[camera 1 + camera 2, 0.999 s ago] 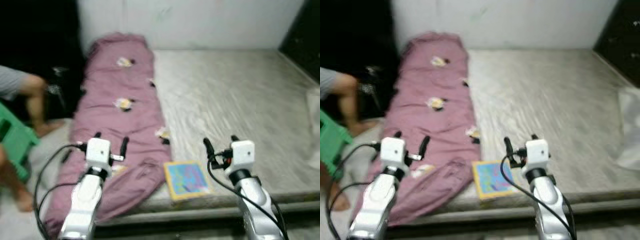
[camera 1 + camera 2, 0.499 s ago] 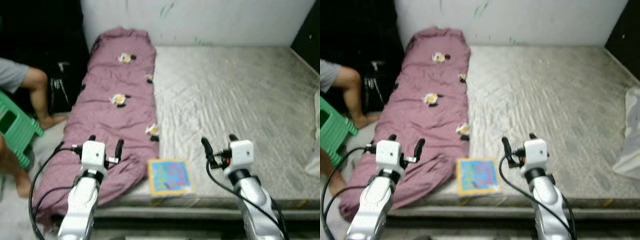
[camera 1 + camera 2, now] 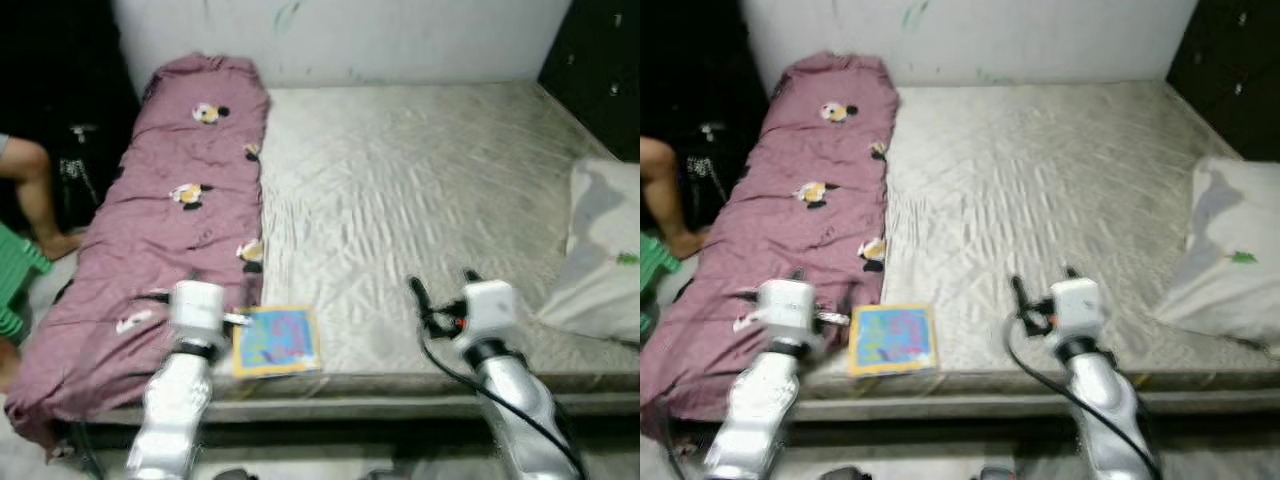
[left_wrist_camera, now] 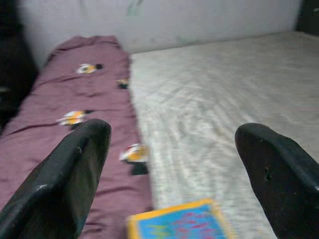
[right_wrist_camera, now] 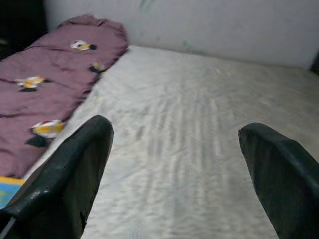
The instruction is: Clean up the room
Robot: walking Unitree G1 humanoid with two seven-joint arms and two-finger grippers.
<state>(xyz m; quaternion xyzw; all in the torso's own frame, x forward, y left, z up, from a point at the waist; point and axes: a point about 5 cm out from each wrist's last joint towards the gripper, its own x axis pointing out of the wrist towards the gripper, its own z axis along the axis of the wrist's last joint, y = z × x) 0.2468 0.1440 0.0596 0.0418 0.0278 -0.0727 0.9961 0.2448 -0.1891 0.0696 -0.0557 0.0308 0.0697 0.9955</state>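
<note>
Book (image 3: pixel 275 340) lies flat at the mattress's (image 3: pixel 420 220) near edge, beside the purple quilt (image 3: pixel 160 220), so the left claw (image 4: pixel 169 164), spread wide but still short of it and high above, should probably slide one finger under the overhanging edge; the right claw (image 5: pixel 174 169) hovers wide, empty.

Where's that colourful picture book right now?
The book lies flat at the near edge of the mattress, on the robot's left side, right beside the purple blanket and ahead of and well below the left gripper.
</note>
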